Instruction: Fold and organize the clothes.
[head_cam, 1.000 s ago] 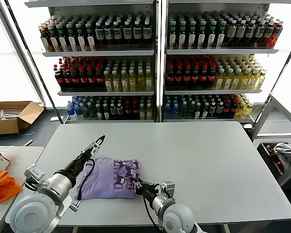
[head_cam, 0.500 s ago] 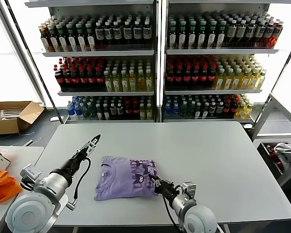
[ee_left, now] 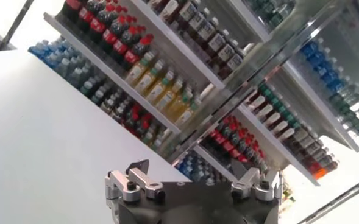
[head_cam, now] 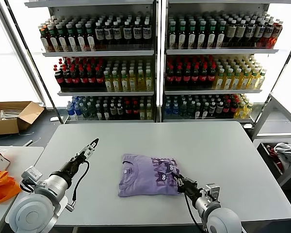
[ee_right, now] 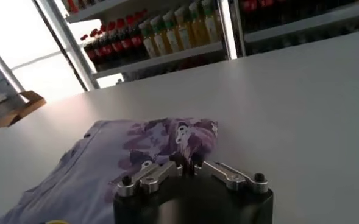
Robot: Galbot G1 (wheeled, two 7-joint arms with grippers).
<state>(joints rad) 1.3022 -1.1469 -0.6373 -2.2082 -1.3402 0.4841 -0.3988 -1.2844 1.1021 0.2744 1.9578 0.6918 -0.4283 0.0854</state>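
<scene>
The clothes are one folded lavender T-shirt [head_cam: 144, 175] with a dark purple print, lying flat on the grey table [head_cam: 218, 150] near its front middle. My right gripper [head_cam: 179, 181] sits low at the shirt's near right corner, shut on a pinch of the fabric; in the right wrist view the T-shirt [ee_right: 118, 161] bunches between the right gripper's [ee_right: 187, 163] fingertips. My left gripper [head_cam: 92, 144] hangs open over the table's left part, well apart from the shirt. Nothing lies between the left gripper's [ee_left: 197, 173] fingers in the left wrist view, which shows only table and shelves.
Shelves full of bottles [head_cam: 155, 63] stand behind the table. An orange bag [head_cam: 2, 187] lies on a side table at the left, with a cardboard box [head_cam: 12, 115] on the floor beyond. A bin with cloths [head_cam: 281, 155] is at the right.
The right gripper has dragged the folded shirt rightwards along the table's front, from the left part to the middle. The left gripper has drawn back slightly and stayed open.
</scene>
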